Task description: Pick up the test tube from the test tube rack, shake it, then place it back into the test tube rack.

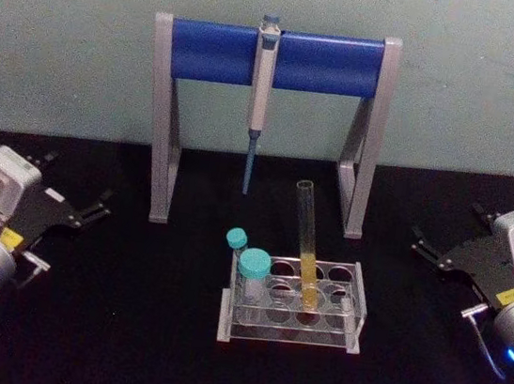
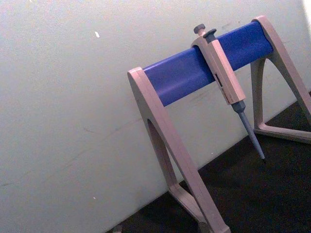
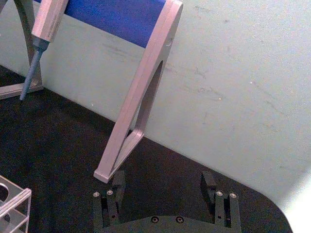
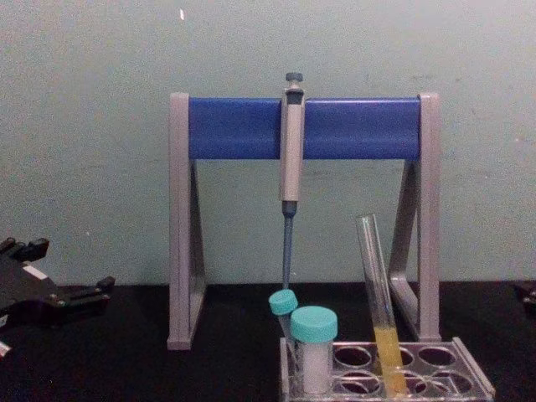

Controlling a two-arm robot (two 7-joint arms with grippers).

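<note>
Down at mid-table, the tube (image 1: 306,241) stood in the rack (image 1: 356,307), leaning a little, yellow liquid low in it, open top well above the holes. Nothing was lifted: I'd call this the very start, the reach not begun. Left gripper (image 1: 78,180) sat at the table's left, right gripper (image 1: 444,226) at its right, both with jaws spread, holding nothing, well apart from the rack. Next move, by my reckoning, called for one gripper to come in high and pinch the bare glass above the rack. Room looked good on the right; on the left, two capped vials (image 1: 253,265) stood just beside the tube. Behind, the stand (image 1: 167,142) and hanging pipette (image 1: 260,107) set a limit, so any shaking wanted to stay forward of them.
</note>
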